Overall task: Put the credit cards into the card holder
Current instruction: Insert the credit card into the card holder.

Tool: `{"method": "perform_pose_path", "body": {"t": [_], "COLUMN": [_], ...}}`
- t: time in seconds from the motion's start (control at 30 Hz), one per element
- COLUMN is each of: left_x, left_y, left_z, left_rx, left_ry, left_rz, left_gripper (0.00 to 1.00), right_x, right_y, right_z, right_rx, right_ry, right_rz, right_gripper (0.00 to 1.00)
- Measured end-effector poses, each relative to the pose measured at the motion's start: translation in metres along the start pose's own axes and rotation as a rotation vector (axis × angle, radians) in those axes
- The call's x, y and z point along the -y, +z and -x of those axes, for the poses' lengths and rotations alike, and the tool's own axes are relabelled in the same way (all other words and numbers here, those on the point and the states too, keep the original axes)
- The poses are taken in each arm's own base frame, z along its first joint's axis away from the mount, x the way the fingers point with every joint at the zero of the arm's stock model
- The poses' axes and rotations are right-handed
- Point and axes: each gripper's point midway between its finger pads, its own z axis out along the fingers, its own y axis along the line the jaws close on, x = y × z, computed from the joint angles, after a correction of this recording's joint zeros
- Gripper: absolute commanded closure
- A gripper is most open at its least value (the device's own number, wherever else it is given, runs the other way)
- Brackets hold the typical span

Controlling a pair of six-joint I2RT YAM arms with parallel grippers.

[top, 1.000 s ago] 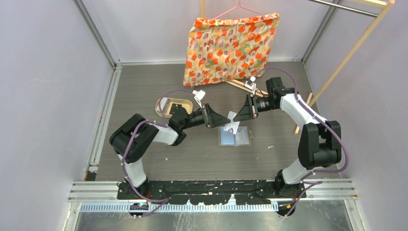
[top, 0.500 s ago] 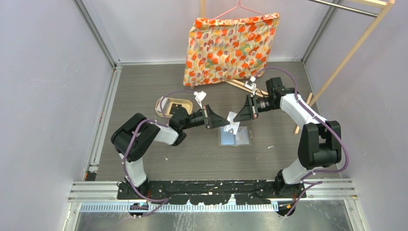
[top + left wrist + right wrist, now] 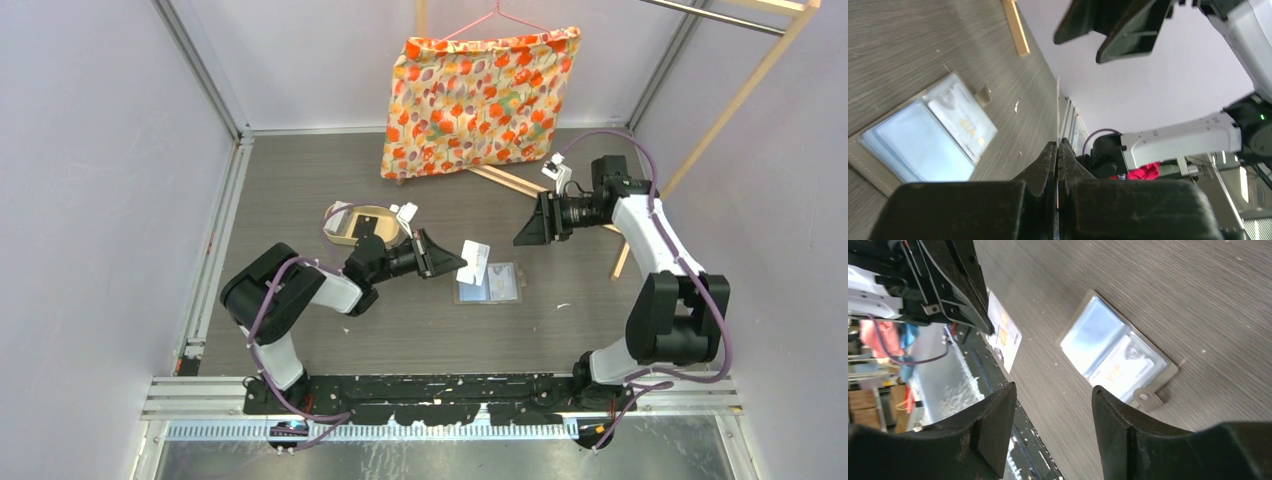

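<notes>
Near the middle of the worktop, the left hand [image 3: 460, 266] is pressed tight on one edge of a white card [image 3: 474, 261], holding it roughly flat in the air. Just under and beside it, near the middle, the holder [image 3: 470, 292] lies open and flat with its clear pockets up. One pocket already has a card with orange print [image 3: 1124, 369]. The other pocket looks empty, though glare makes that uncertain. Farther out, toward the far right corner, the right hand [image 3: 524, 230] hangs with its fingers spread and nothing between them, well apart from the held card. A tan tray [image 3: 362, 222] sits toward the far left. A dark card-like piece and a white one lie in it.

By this showing the task is partly done, with one card stowed and one gripped but not yet in. What seems left is to bring the card's free edge to a pocket mouth and slide it home, then see to any others.
</notes>
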Motion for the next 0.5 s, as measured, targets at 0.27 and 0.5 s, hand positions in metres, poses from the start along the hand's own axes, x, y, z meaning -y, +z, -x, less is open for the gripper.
{"method": "perform_pose_path", "body": {"t": [0.27,0.5], "left_x": [-0.034,-0.066], "left_y": [0.007,0.016], "left_z": [-0.004,-0.026], "left_rx": [0.059,0.046], "left_ry": [-0.048,-0.084], "left_rz": [0.132,0.243], "left_gripper": [1.00,1.00], "right_x": [0.013,0.038], "right_y": [0.000,0.036], "right_z": [-0.026,-0.063], "right_rx": [-0.069,-0.288], "right_ry": [-0.051,-0.004], "right_rz": [-0.132,-0.172], "right_gripper": [0.82,0.88]}}
